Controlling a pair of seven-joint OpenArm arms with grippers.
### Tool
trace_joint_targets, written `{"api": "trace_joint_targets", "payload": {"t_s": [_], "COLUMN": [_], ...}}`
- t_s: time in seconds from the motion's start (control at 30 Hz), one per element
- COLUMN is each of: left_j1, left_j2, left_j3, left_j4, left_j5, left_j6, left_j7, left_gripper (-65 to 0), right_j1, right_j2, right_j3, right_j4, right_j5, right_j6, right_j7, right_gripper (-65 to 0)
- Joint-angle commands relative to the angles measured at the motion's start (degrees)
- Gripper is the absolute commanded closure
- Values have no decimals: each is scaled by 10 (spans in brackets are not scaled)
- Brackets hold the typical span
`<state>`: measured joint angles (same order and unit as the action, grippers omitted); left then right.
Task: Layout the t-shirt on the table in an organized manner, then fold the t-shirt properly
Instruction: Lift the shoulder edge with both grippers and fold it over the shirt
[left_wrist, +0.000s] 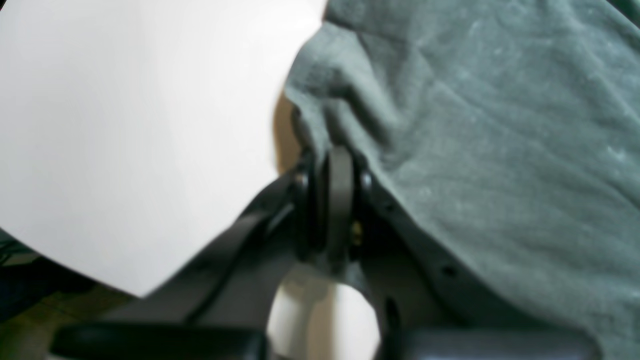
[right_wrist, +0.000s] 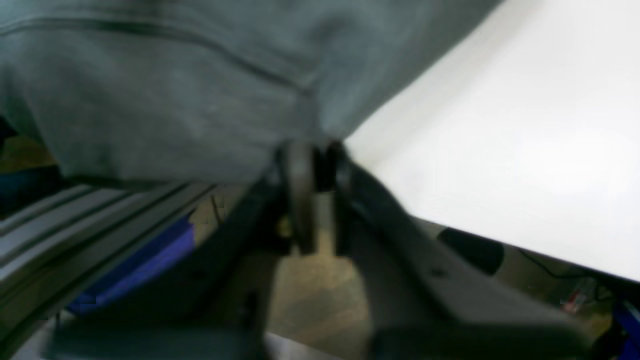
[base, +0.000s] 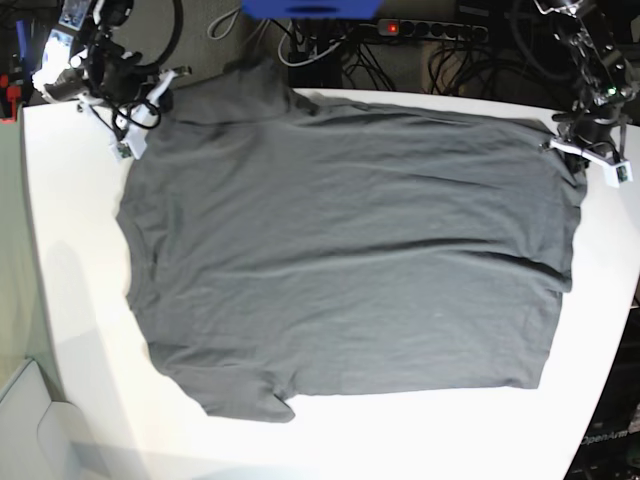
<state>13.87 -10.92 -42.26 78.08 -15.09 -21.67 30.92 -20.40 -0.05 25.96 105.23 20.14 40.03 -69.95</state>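
L gripper (left_wrist: 334, 150) jaws clamped on edge of dark charcoal-grey soft cotton t-shirt (base: 340, 250); R gripper (right_wrist: 315, 150) jaws together, pinching its edge too. Shirt lies spread nearly flat on large smooth white table (base: 80, 330), grippers at its two far corners. Cables, power strip (base: 430, 30) behind.

Plain dark charcoal-grey soft cotton t-shirt (base: 340, 260), unpatterned, on smooth glossy white tabletop (base: 80, 300); matte black metal grippers, blue box behind.
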Motion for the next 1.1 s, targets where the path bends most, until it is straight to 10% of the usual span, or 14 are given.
{"api": "trace_joint_targets", "payload": {"t_s": [0.0,1.07], "left_j1": [9,11], "left_j2": [1,7], "left_j3": [1,-58], "left_j4": [9,155], "left_j5": [11,10], "left_j6": [-3,0], "left_j7": [36,124], "left_gripper": [-37,-36], "right_j1": [-3,186], "right_j2": [2,34], "right_j3": [1,-4], "right_j4": [7,75], "right_j5": [-1,-5], "right_j6": [0,0], "right_j7": [-7,-97], "right_gripper": [0,0]}}
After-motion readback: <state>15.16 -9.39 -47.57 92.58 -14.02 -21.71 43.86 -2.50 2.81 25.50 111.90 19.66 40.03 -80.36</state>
